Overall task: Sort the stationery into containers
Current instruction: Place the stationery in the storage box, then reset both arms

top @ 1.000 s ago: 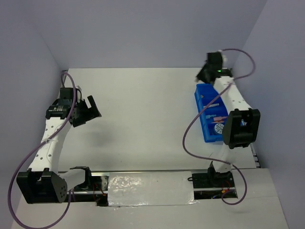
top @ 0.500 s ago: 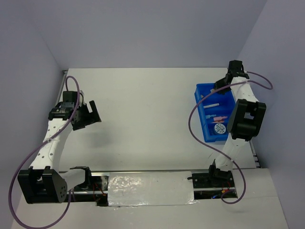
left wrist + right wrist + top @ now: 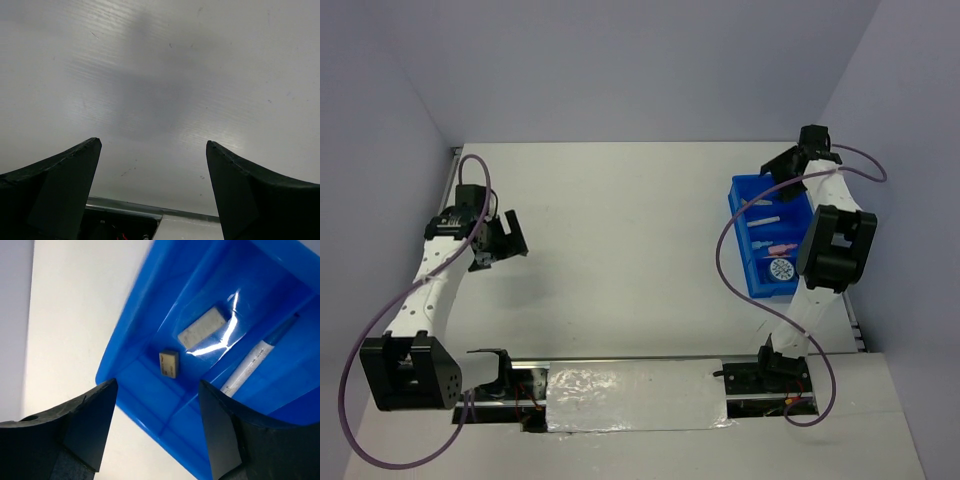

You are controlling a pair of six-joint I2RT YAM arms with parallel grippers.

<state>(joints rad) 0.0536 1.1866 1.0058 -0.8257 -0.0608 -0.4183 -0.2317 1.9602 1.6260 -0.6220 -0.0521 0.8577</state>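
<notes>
Right wrist view: my right gripper (image 3: 156, 405), jaws wide and empty, hangs over the end compartment of the blue tray (image 3: 135, 315). Two tan eraser blocks (image 3: 169, 363) lie in it, below the jaws. The marker pen (image 3: 247, 366) lies one compartment over, long axis across the tray. My left gripper (image 3: 152, 145), also wide, is well apart from the tray. I read no writing.

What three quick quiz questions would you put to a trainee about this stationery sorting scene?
1. True or false: the left tool is gripping something.
2. How many tan eraser blocks lie in the blue tray's end compartment? A one, B two, C four.
3. Fill in: the right tool is open, and the compartment beside the erasers holds a ___.
Key: 1 false, open and empty; 2 B; 3 marker pen.
</notes>
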